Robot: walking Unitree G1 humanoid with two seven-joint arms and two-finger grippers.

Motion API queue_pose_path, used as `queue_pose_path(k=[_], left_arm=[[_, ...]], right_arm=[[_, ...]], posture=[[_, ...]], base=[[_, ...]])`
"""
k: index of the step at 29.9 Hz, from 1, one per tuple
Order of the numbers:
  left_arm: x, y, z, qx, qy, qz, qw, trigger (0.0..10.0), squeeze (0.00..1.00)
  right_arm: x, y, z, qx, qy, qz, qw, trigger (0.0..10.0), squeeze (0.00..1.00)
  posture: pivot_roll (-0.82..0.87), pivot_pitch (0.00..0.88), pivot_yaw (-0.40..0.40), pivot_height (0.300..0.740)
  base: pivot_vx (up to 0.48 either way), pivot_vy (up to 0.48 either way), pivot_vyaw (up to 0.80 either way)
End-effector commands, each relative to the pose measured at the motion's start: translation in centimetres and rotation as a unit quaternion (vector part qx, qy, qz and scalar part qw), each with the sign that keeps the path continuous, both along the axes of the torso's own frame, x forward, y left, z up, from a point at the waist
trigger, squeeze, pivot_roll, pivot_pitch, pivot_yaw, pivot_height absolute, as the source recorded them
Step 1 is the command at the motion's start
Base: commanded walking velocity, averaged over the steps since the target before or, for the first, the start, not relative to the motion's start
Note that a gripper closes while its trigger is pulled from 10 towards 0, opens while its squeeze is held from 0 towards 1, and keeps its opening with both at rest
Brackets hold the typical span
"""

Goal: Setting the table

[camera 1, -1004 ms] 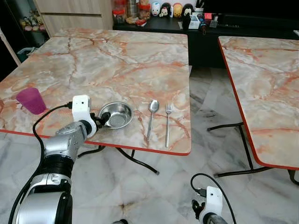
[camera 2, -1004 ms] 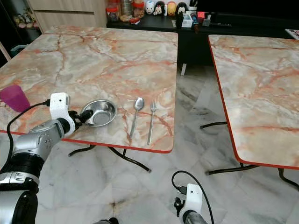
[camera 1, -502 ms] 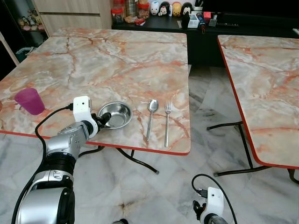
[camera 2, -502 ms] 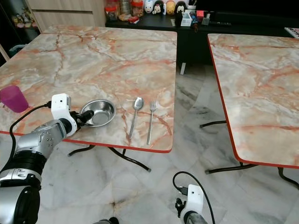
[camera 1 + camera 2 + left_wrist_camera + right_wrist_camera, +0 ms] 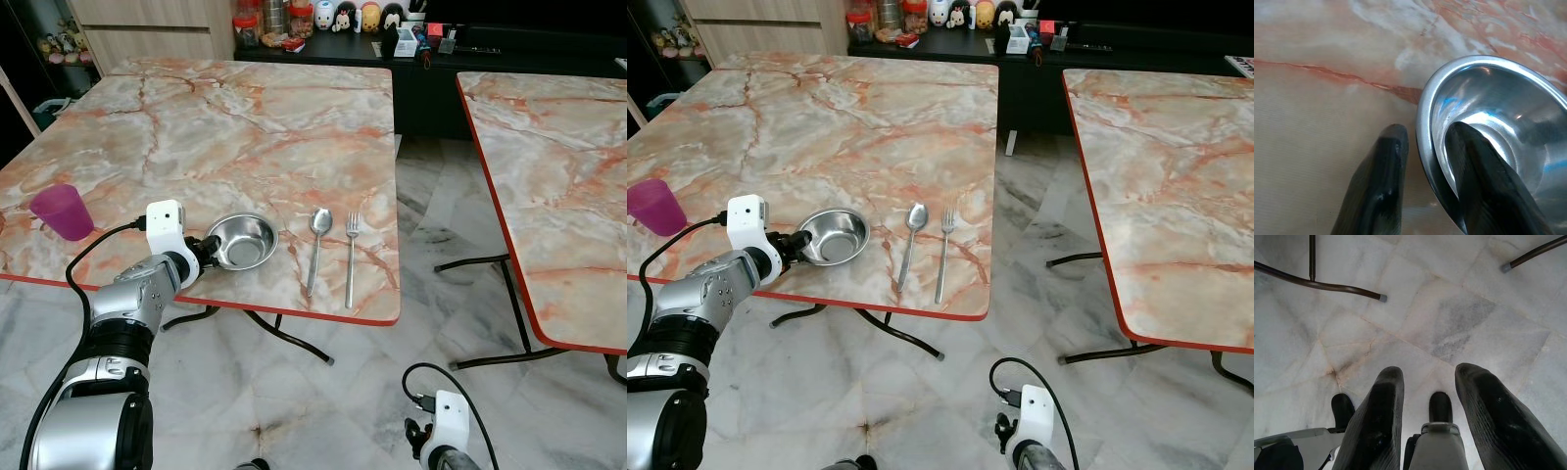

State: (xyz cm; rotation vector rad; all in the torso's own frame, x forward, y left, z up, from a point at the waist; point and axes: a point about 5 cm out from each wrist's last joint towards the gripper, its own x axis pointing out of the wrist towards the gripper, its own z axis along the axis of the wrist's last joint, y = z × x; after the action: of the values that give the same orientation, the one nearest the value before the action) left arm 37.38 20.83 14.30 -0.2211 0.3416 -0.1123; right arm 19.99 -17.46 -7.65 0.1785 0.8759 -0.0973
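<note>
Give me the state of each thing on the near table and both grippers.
Bowl: upright, empty, rim between the left fingers.
Left gripper: straddling the bowl's rim, one finger inside, one outside.
Spoon: lying flat beside the fork.
Fork: lying flat.
Cup: upright.
Right gripper: hanging open, holding nothing.

Steel bowl [image 5: 243,241] beside spoon [image 5: 316,247], fork [image 5: 352,257]

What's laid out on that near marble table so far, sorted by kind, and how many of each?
Steel bowl: 1, its rim between the left gripper fingers
Spoon: 1
Fork: 1
Purple cup: 1
Total: 4 things on the table
</note>
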Motion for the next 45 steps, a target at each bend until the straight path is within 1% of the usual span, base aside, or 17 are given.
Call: queue_pose_path(k=[1,3,4,5,6,7,12,13,14,15,20,21,25,26,27,28,45], left_arm=[[-0.2,0.3,-0.5,0.000,0.011,0.001,1.000,0.0,0.00],[-0.2,0.2,-0.6,0.000,0.015,-0.003,1.000,0.0,0.00],[-0.2,0.0,-0.7,0.000,0.020,-0.006,1.000,0.6,0.00],[-0.3,-0.1,-0.8,0.002,0.022,-0.009,1.000,8.4,0.00],[-0.3,-0.1,-0.9,0.004,0.023,-0.011,1.000,8.4,0.00],[-0.3,-0.3,-0.9,0.004,0.026,-0.017,1.000,10.0,0.00],[-0.2,-1.3,-1.3,0.019,0.025,-0.033,0.999,10.0,0.00],[-0.1,-1.4,-1.2,0.022,0.023,-0.034,0.999,10.0,0.38],[-0.1,-1.4,-1.2,0.023,0.022,-0.034,0.999,10.0,0.38],[-0.1,-1.5,-1.2,0.018,0.023,-0.032,0.999,10.0,1.00],[0.0,-1.5,-1.0,0.015,0.023,-0.030,0.999,10.0,1.00],[0.0,-1.5,-0.8,0.011,0.021,-0.028,0.999,10.0,0.00],[0.0,-1.4,-0.7,0.011,0.020,-0.029,0.999,10.0,0.00],[0.0,-1.3,-0.7,0.011,0.020,-0.027,0.999,4.5,0.00],[0.0,-1.2,-0.7,0.011,0.020,-0.025,0.999,2.9,0.00],[0.0,-1.2,-0.7,0.010,0.019,-0.023,0.999,0.0,0.00],[-0.2,-1.1,-0.4,0.017,0.007,-0.030,0.999,0.0,0.00]], right_arm=[[-0.4,-0.1,-0.2,0.001,0.007,0.001,1.000,10.0,0.00],[-0.4,-0.1,-0.2,0.001,0.008,0.001,1.000,10.0,0.00],[-0.4,-0.1,-0.2,0.001,0.008,0.001,1.000,10.0,0.00],[-0.4,0.0,-0.2,0.001,0.007,0.001,1.000,10.0,0.00],[-0.4,0.0,-0.2,0.002,0.007,0.001,1.000,10.0,0.00],[-0.3,0.1,-0.2,0.002,0.007,0.002,1.000,10.0,0.00],[-0.3,0.2,-0.2,0.002,0.007,0.003,1.000,10.0,0.00],[-0.3,0.2,-0.2,0.002,0.006,0.003,1.000,10.0,0.00],[-0.3,0.1,-0.2,0.002,0.006,0.003,1.000,10.0,0.00],[-0.4,0.1,-0.2,0.002,0.006,0.003,1.000,10.0,0.00],[-0.4,0.1,-0.2,0.003,0.006,0.000,1.000,10.0,0.00],[-0.4,0.1,-0.2,0.003,0.007,0.000,1.000,10.0,0.00],[-0.5,0.1,-0.3,0.002,0.008,0.000,1.000,10.0,0.00],[-0.5,0.1,-0.3,0.002,0.008,0.000,1.000,10.0,0.00],[-0.4,0.1,-0.3,0.002,0.008,0.000,1.000,10.0,0.00],[-0.4,0.1,-0.2,0.002,0.008,0.000,1.000,10.0,0.00],[-0.2,0.0,-0.1,0.002,0.006,0.001,1.000,10.0,0.00]], posture=[[0.07,0.086,0.017,0.740],[0.07,0.084,0.019,0.740],[0.07,0.083,0.020,0.740],[0.07,0.083,0.020,0.740],[0.07,0.083,0.020,0.740],[0.07,0.083,0.020,0.740],[0.06,0.076,0.026,0.740],[0.06,0.076,0.026,0.740],[0.06,0.076,0.026,0.740],[0.06,0.075,0.026,0.740],[0.07,0.084,0.026,0.740],[0.07,0.087,0.026,0.740],[0.07,0.088,0.026,0.740],[0.07,0.088,0.026,0.740],[0.07,0.088,0.026,0.740],[0.07,0.090,0.025,0.740],[0.08,0.097,0.021,0.740]], base=[[0.000,0.000,0.00],[0.000,0.000,0.00],[0.000,0.000,0.00],[0.000,0.000,0.00],[0.000,0.000,0.00],[0.000,0.000,0.00],[0.000,0.000,0.00],[0.000,0.000,0.00],[0.000,0.000,0.00],[0.000,0.000,0.00],[0.000,0.000,0.00],[0.000,0.000,0.00],[0.000,0.000,0.00],[0.000,0.000,0.00],[0.000,0.000,0.00],[0.000,0.000,0.00],[0.000,0.000,0.00]])
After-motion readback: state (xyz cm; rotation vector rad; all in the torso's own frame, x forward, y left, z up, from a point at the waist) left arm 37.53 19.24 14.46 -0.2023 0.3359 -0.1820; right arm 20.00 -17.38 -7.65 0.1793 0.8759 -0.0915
